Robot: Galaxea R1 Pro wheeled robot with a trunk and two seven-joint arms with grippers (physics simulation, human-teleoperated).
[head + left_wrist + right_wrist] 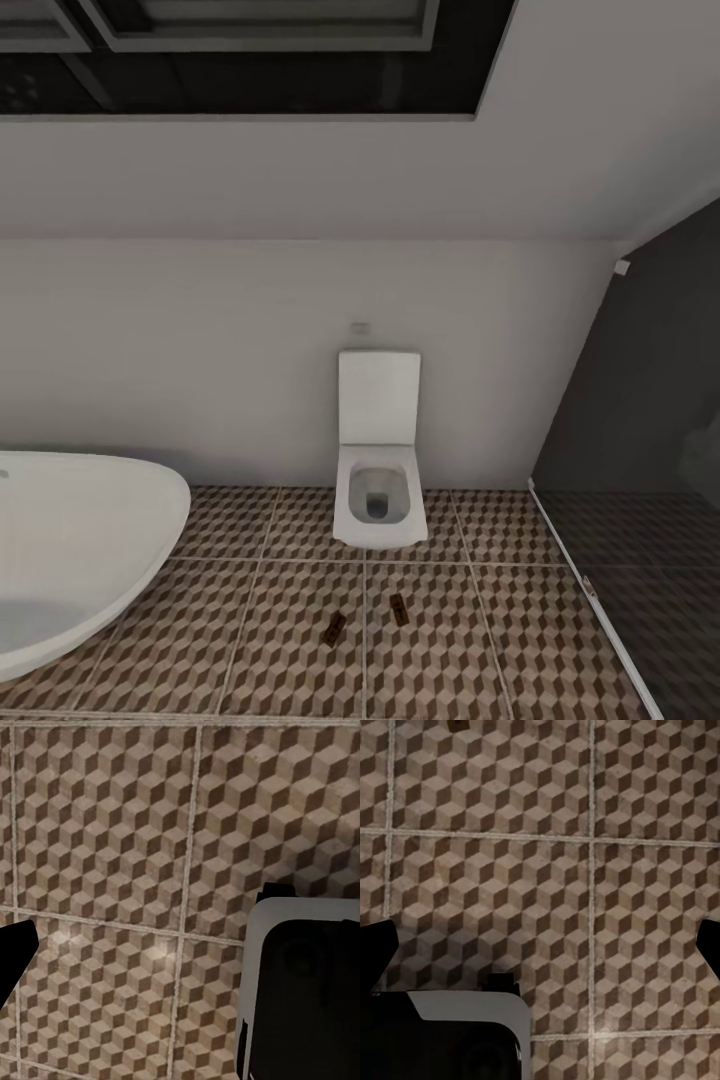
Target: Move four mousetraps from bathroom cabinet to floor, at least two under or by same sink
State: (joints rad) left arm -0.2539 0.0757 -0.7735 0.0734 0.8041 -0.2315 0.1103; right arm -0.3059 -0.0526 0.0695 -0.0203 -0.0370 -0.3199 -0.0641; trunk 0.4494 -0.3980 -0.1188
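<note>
Both tools, left and right, hang spread wide and empty over the bathroom floor, while two mousetraps lie ahead of me, angled, before the toilet.

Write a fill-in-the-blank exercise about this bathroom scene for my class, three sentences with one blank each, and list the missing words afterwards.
1. The number of mousetraps lying on the floor in the head view is ____.
2. Both of them lie in front of the white ____.
3. The bathtub stands at the ____ edge of the head view.

Missing words: two; toilet; left
</note>
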